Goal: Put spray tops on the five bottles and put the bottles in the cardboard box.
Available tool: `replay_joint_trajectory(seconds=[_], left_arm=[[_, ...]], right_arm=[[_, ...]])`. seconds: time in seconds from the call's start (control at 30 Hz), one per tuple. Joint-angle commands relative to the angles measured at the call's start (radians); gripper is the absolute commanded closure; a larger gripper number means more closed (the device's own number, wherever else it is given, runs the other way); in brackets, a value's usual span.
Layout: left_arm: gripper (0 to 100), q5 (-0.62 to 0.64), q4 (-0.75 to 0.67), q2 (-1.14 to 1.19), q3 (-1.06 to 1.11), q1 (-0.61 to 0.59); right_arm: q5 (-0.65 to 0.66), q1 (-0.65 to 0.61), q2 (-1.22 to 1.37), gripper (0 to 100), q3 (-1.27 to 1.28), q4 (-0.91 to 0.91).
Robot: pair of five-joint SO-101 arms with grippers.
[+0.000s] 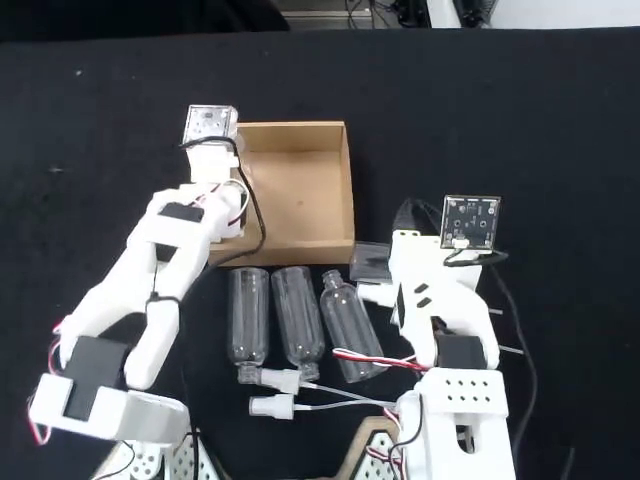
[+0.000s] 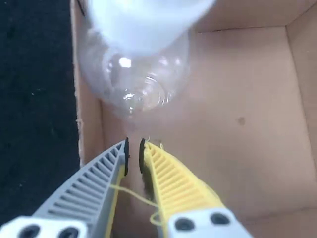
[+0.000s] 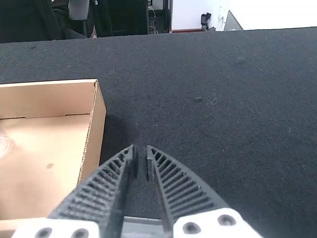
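Note:
A clear bottle (image 2: 136,74) with a white spray top (image 2: 143,20) lies in the cardboard box (image 1: 300,190) against its left wall. My left gripper (image 2: 133,151) hangs over the box floor just short of that bottle, shut and holding nothing. Three clear bottles (image 1: 298,318) without tops lie side by side on the black table in front of the box. Two white spray tops (image 1: 275,380) with thin tubes lie near their necks. My right gripper (image 3: 140,157) is shut and empty, above the table beside the box's right wall (image 3: 94,131).
The black cloth (image 1: 480,110) covers the whole table. Red and white cables (image 1: 375,362) run from the right arm across the rightmost bottle. The arm bases (image 1: 460,420) stand at the near edge. Open table lies right of and behind the box.

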Motion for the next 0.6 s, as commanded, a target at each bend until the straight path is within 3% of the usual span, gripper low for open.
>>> replay_joint_trajectory(seconds=[0.0, 0.57], left_arm=[[96, 0.002, -0.026, 0.025, -0.068, 0.007], [96, 0.006, -0.114, 0.035, -0.062, 0.002]], right_arm=[[0.000, 0.005, -0.022, 98.3, -0.004, -0.029], [0.000, 0.005, -0.022, 98.3, -0.004, -0.029]])
